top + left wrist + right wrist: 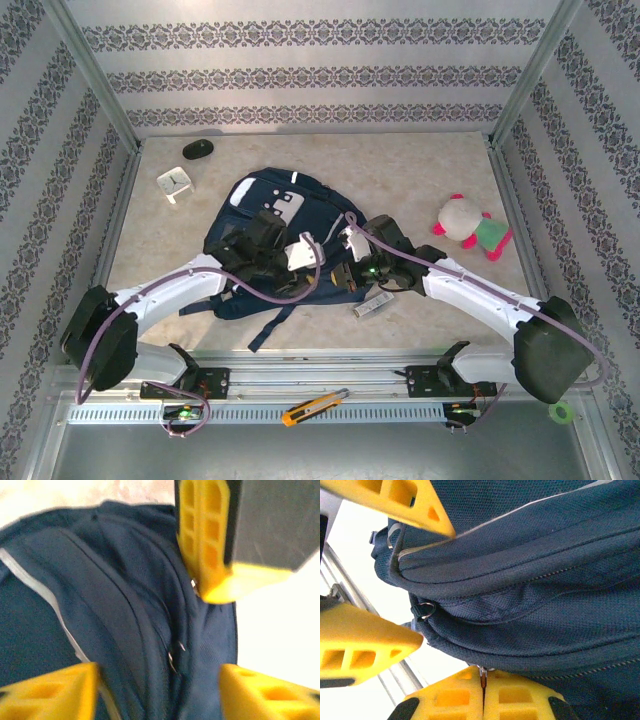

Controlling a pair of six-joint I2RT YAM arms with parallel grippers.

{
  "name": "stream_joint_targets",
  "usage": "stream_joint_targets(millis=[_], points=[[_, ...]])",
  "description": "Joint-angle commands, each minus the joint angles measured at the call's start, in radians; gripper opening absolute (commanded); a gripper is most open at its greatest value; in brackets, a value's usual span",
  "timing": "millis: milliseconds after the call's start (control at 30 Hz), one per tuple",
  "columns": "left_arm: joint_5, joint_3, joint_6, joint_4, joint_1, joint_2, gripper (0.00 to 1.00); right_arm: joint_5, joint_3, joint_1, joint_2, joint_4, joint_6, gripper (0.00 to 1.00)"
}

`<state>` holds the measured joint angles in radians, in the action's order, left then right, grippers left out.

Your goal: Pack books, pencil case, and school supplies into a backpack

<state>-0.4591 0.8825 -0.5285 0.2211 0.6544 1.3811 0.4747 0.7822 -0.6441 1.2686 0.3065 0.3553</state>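
Backpack (255, 200): navy, lying flat at mid-worktop (420, 180), a little toward the near edge, with both arms over its near end. The zip lines in the wrist views run closed as far as they can be followed. No opening into a compartment is visible.

Left gripper (159, 680): fingers apart, straddling a zipped seam of the backpack, nothing between them.

Right gripper (482, 697): fingers pressed together, pinching a small zip pull (482, 672) at the backpack's edge.

Bar (370, 307): silver-white, lying on the worktop just beside the backpack's near right side, outside it.

Non-task items: mouse (197, 149) and clock (172, 182) toward the far left corner; plush (472, 228) toward the right edge.

Status, as a judgement: early. Work looks to be at the opening stage, with the zip gripped but not visibly drawn. Nothing can be confirmed as packed, and whether anything already sits inside cannot be told, since the fabric hides it. Left to do: open a compartment, load the bar and everything else on the list, and close up.
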Motion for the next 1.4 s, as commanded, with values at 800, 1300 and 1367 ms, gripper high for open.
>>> stream_joint_targets(millis=[800,1300,1367], points=[[0.110,-0.120,-0.208,0.250,-0.172,-0.219,0.07,-0.078,0.042,0.104,0.016,0.022,-0.057,0.00],[0.099,0.052,0.124,0.108,0.071,-0.035,0.74,-0.029,0.040,-0.008,0.091,-0.069,0.032,0.00],[0.150,0.070,0.147,0.051,0.092,0.031,0.74,-0.038,0.040,-0.009,0.082,-0.053,0.028,0.00]])
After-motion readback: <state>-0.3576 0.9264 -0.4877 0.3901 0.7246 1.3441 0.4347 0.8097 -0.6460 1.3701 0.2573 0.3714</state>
